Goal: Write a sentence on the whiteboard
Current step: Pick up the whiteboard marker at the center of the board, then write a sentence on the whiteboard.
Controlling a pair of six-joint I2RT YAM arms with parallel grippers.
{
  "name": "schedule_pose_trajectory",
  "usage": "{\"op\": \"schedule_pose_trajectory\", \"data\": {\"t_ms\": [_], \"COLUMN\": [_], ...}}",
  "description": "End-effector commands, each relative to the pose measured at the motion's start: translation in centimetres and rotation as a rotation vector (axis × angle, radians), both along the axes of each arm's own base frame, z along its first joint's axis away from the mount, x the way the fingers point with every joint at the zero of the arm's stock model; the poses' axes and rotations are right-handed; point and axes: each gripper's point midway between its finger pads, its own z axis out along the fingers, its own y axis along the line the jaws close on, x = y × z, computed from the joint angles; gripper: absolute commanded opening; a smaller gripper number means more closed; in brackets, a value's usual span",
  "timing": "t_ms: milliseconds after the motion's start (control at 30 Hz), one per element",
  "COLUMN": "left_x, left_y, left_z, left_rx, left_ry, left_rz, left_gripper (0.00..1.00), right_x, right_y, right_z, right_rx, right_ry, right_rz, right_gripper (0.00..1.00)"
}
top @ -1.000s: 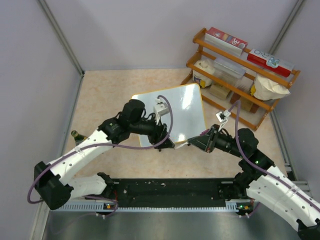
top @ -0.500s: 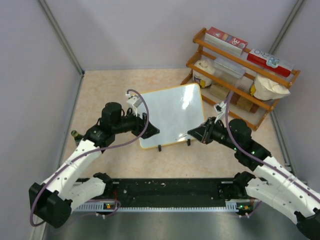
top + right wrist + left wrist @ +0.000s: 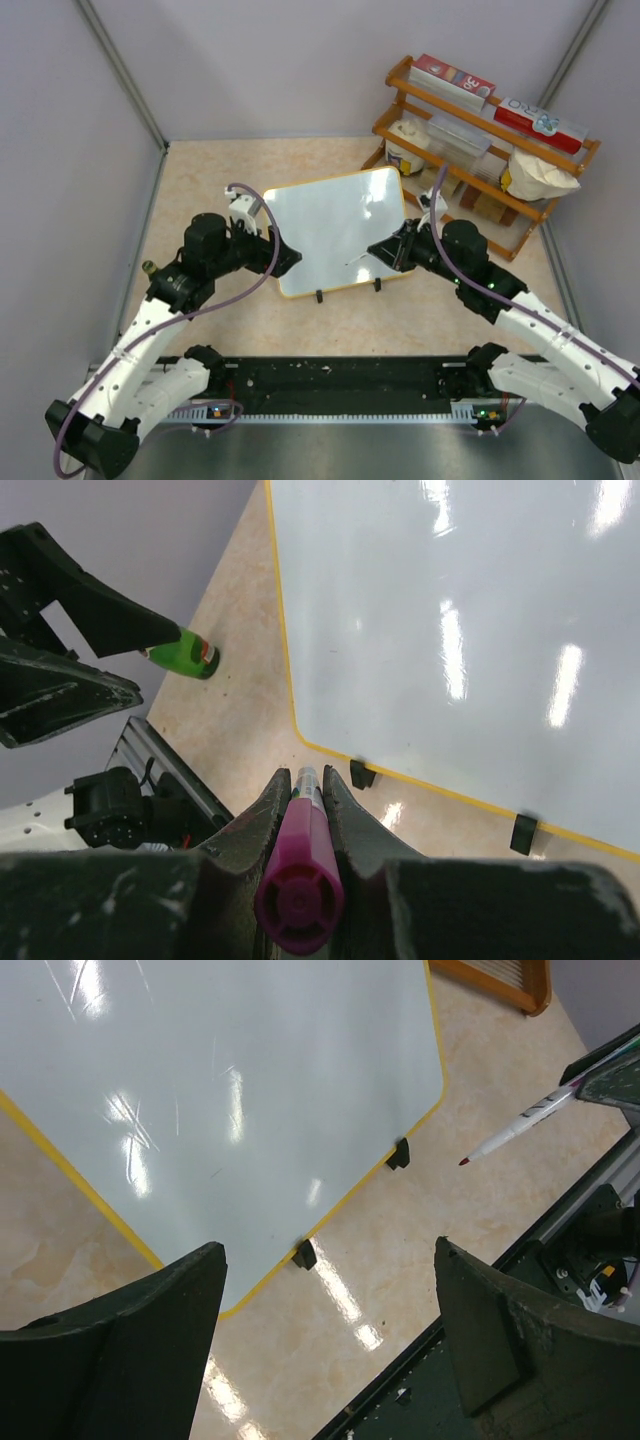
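The glossy white rectangular whiteboard with a thin yellow-orange frame (image 3: 335, 225) lies flat in the middle of the beige tabletop (image 3: 200, 180), between the two arms. No writing shows on it, so the sentence seems not yet begun. The left gripper (image 3: 285, 258), jaws spread and empty, sits at the board's near-left corner. The right gripper (image 3: 388, 250) pinches a slim white marker with a magenta end (image 3: 297, 880). The left wrist view shows its red tip, apparently clear of the board; the right wrist view shows the pinch itself.
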Motion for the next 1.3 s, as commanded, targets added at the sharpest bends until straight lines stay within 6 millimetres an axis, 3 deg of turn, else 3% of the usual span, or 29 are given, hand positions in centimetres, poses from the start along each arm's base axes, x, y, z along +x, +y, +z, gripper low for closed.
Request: {"op": "schedule_pose_trajectory", "data": {"t_ms": [0,167,467,600,733,1067,1267], "left_x": [0.8,1.2,2.3,2.8,3.7,4.2,4.3], "left_y": [0.9,2.4,3.5,4.1,6.2,8.9,9.3], "left_z": [-1.8,-3.4,-3.0,-3.2,-4.3,-6.1,-7.4], "left_rx": [0.033,0.077,0.101,0.101,0.096,-0.117,-0.253], "left_ry": [0.016,0.062,0.082,0.112,0.156,0.235,0.267], "left_rz": [0.060,0.157,0.237,0.250,0.308,0.351,0.384], "left_gripper": [0.88,0.89,0.90,0.91,0.91,0.91,0.90], "right_x": [1.2,2.2,3.6,3.6,3.5,3.6,3.5], "right_y": [0.0,-0.3,-1.1,-1.1,-1.4,-3.2,-3.5], "right_z": [1.1,2.7,3.3,2.7,2.1,1.9,2.1], "right_rx": [0.031,0.079,0.139,0.146,0.138,0.058,0.048], "right_ry": [-0.074,-0.108,-0.108,-0.093,-0.088,-0.102,-0.114], "right_rz": [-0.013,0.051,0.135,0.163,0.149,0.054,0.042], "right_gripper": [0.00,0.00,0.00,0.00,0.00,0.00,0.00]}}
